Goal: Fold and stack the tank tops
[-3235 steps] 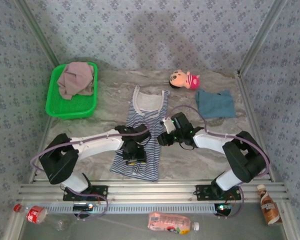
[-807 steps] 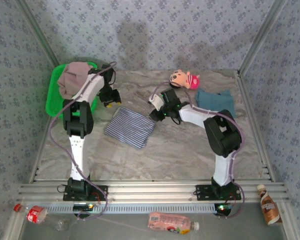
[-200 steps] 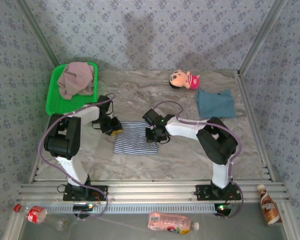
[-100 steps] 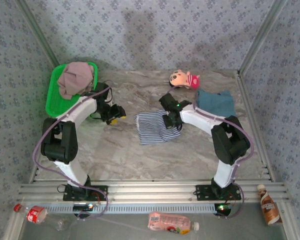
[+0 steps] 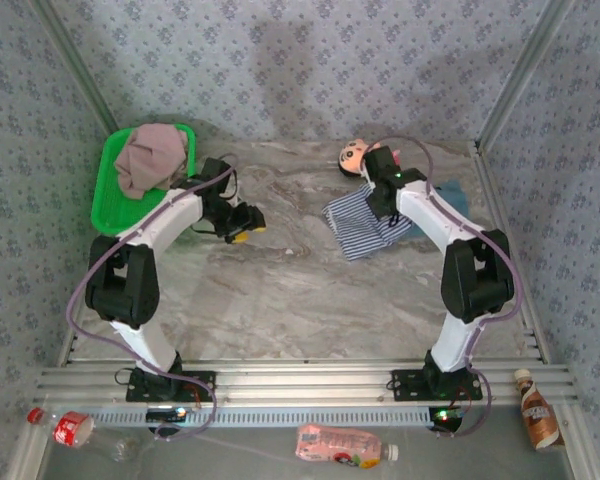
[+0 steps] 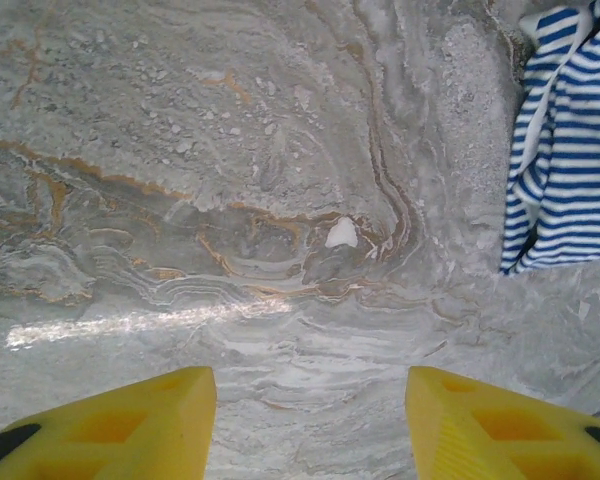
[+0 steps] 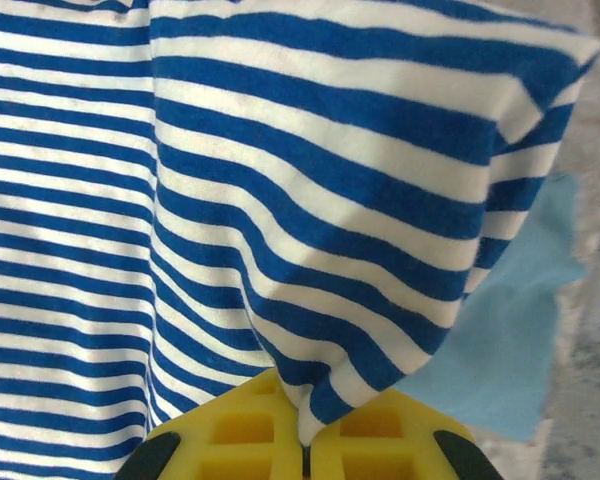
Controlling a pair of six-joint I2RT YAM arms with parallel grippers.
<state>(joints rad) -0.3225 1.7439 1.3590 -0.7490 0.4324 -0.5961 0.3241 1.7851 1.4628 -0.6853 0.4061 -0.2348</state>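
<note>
Yellow pads of the right pincer [image 7: 305, 440] are clamped on a fold of the striped tank top [image 7: 280, 200]. The top drapes from the grip at the far right of the surface [image 5: 310, 290], partly over the teal tank top [image 7: 525, 350] and just beside the pink doll [image 5: 355, 152]. The right arm reaches far, its elbow out to the right. The left pincer [image 6: 310, 425] is spread wide and empty over bare marble. Its arm bends beside the green basket [image 5: 105, 215], which holds the mauve tank top [image 5: 152, 155].
</note>
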